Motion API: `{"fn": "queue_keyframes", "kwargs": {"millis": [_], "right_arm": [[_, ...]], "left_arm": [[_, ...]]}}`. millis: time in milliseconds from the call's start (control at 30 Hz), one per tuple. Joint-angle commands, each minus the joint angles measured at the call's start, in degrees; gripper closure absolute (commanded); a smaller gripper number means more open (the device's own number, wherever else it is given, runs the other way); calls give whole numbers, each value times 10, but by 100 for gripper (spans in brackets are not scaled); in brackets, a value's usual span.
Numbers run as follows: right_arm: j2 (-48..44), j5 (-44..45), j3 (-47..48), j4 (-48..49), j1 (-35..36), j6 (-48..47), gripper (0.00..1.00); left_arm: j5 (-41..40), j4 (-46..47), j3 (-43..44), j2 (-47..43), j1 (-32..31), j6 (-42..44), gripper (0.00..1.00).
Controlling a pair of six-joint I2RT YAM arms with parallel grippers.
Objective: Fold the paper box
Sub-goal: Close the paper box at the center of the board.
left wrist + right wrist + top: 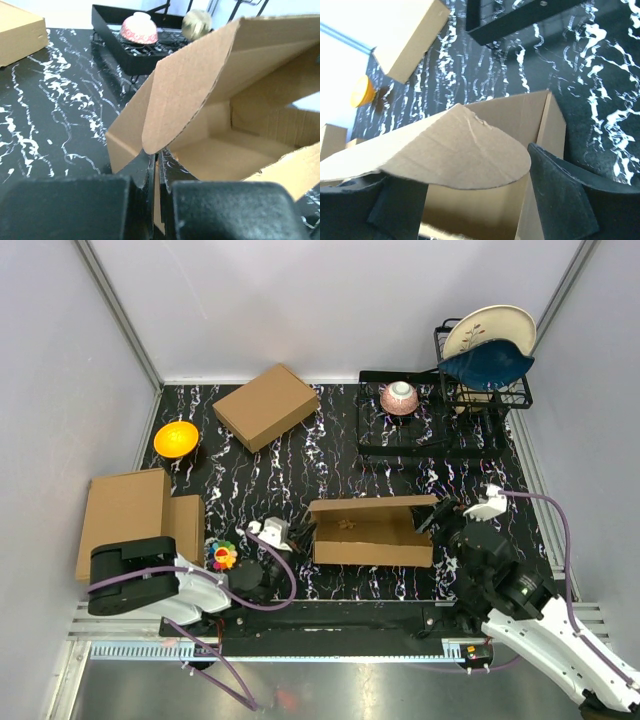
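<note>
The paper box point(370, 531) stands part-folded and open at the table's middle front, its walls up. My left gripper point(287, 538) is at its left end. In the left wrist view the fingers point(142, 172) are almost closed, with a thin strip of cardboard between them, below a rounded side flap point(180, 95). My right gripper point(443, 517) is at the box's right end. In the right wrist view its fingers point(560, 192) are wide apart on either side of the box end, and a rounded flap point(455, 150) leans over between them.
A smaller closed brown box point(265, 405) lies at the back. An orange bowl point(176, 438) and a flat cardboard slab point(130, 512) are on the left. A colourful toy point(222, 556) lies near the left arm. A black tray with a patterned bowl point(400, 397) and a dish rack point(487, 375) are at the back right.
</note>
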Motion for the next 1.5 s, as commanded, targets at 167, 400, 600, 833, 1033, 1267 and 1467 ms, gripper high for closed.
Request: {"fn": "queue_keyframes", "kwargs": {"millis": [167,400,600,833,1033,1267,1467], "right_arm": [[-19,-177,103,-25,4,-91,19],[-42,-177,202,-66,4,-146,27],[-51,-140,198,-68,4,-150,34],[-6,-148,157,-40,4,-143,36],[39,-153,140,-44,4,-154,40],[74,-190,91,-7,4,-139,51],[96,-215,44,35,4,-109,59]], "left_arm": [[-78,115,-39,38,-17,15,98],[-98,112,-35,52,-27,22,97],[-113,108,-37,60,-36,29,94],[-129,102,-38,49,-61,57,78],[-168,7,-21,-22,-142,111,63],[-234,-317,16,-180,-275,13,62],[-272,-670,68,-307,-329,-172,62]]}}
